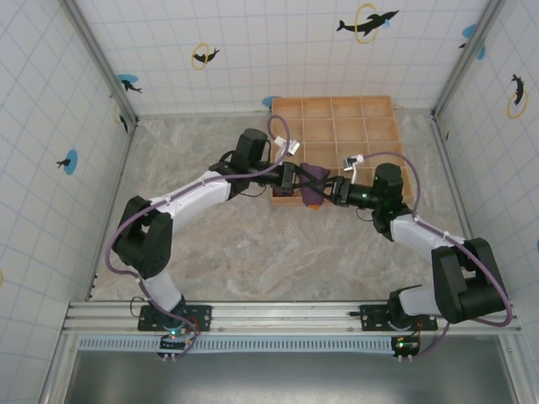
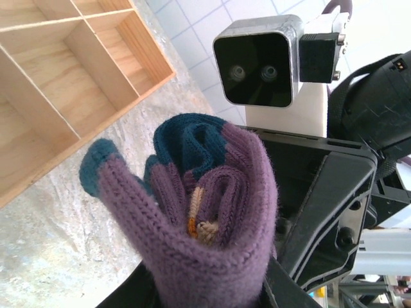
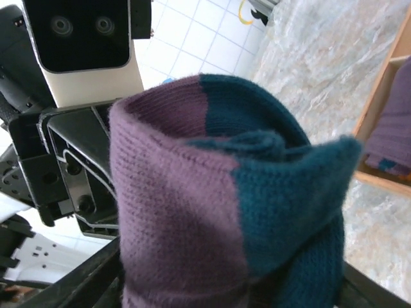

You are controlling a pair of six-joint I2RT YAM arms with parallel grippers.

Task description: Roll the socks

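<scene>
Left gripper (image 1: 296,180) clamps the rolled sock (image 1: 312,188) facing right gripper (image 1: 330,191), its hold unclear; tucking it closed likely comes next.

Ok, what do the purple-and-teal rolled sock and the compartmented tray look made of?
The purple-and-teal rolled sock: soft knitted yarn, wool or acrylic perhaps; stitch rows and fuzz show. The compartmented tray: pale matte wood, possibly plywood; grain visible.
</scene>
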